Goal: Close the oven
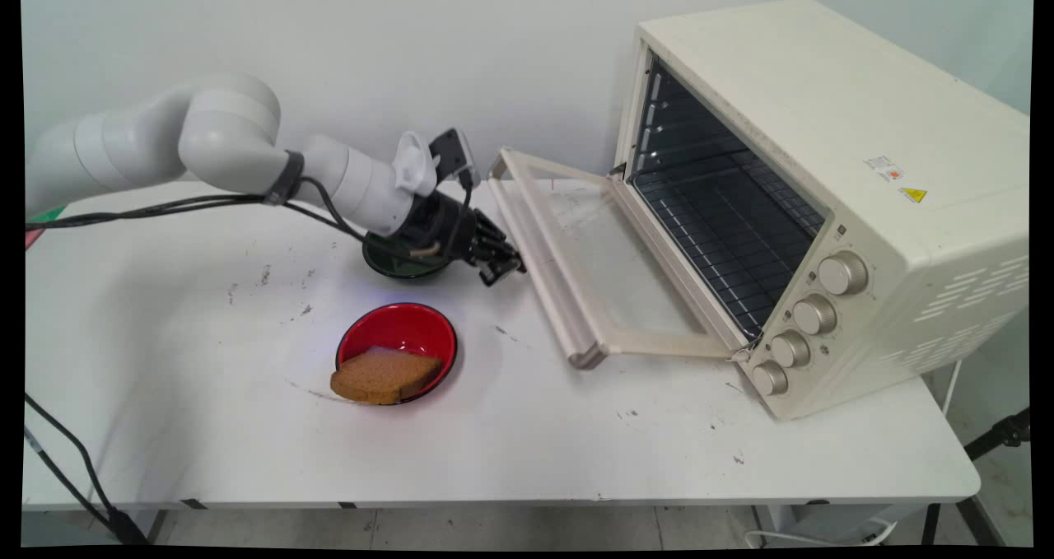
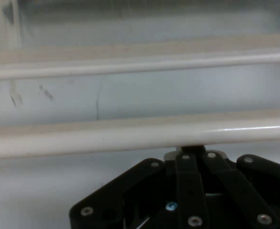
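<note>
1. My fingers [image 2: 188, 164] look pressed together, and they hold nothing.
2. Their tips are right at the long handle [image 2: 130, 136] of the oven door [image 1: 626, 254]. I cannot tell if they touch it or just sit beside it.
3. The door hangs open and lies almost flat. The handle runs along its left edge, so my fingers are on its left side, near the middle.
4. I think this spot calls for very slow, small moves. The fingers are low and close to the handle, and a hard bump could shake the oven [image 1: 823, 131].
5. A dark green bowl [image 1: 395, 267] sits under my wrist, just left of the fingers. I would watch that too.
6. A red bowl [image 1: 395, 333] with a slice of brown bread [image 1: 383, 375] sits nearer on the tabletop [image 1: 576, 444], apart from the fingers.
</note>
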Available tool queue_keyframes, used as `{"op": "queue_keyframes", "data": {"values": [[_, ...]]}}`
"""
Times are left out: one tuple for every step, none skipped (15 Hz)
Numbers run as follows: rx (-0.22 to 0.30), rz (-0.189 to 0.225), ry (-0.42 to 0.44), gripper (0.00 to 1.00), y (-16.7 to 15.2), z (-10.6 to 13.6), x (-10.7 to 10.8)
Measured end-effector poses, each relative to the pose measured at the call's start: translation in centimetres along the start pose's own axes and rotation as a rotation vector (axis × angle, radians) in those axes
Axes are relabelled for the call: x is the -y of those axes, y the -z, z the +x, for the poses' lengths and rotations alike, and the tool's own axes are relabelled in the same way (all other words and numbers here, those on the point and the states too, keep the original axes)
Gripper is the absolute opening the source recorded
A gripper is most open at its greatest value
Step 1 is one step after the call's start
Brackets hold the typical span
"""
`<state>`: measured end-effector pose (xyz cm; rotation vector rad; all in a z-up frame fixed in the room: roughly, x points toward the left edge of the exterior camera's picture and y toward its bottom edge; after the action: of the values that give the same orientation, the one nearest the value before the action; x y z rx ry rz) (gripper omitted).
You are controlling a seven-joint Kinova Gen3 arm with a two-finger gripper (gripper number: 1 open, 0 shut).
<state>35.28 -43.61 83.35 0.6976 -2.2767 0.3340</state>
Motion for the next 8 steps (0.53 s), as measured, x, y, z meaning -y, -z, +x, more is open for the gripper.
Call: {"op": "queue_keyframes", "data": {"values": [[-0.015, 0.001, -0.001, 0.0, 0.4, 0.5, 0.0], [-0.026, 0.001, -0.001, 0.0, 0.7, 0.8, 0.1], [-0.042, 0.002, -0.002, 0.0, 1.2, 1.4, 0.1], [-0.061, 0.003, -0.003, 0.0, 2.0, 2.1, 0.1], [-0.082, 0.005, -0.003, 0.0, 2.8, 2.8, 0.1], [-0.101, 0.006, -0.004, 0.0, 3.4, 3.5, 0.1], [-0.122, 0.007, -0.005, 0.0, 4.2, 4.4, 0.0], [-0.146, 0.008, -0.006, 0.0, 4.8, 5.3, -0.1]]}}
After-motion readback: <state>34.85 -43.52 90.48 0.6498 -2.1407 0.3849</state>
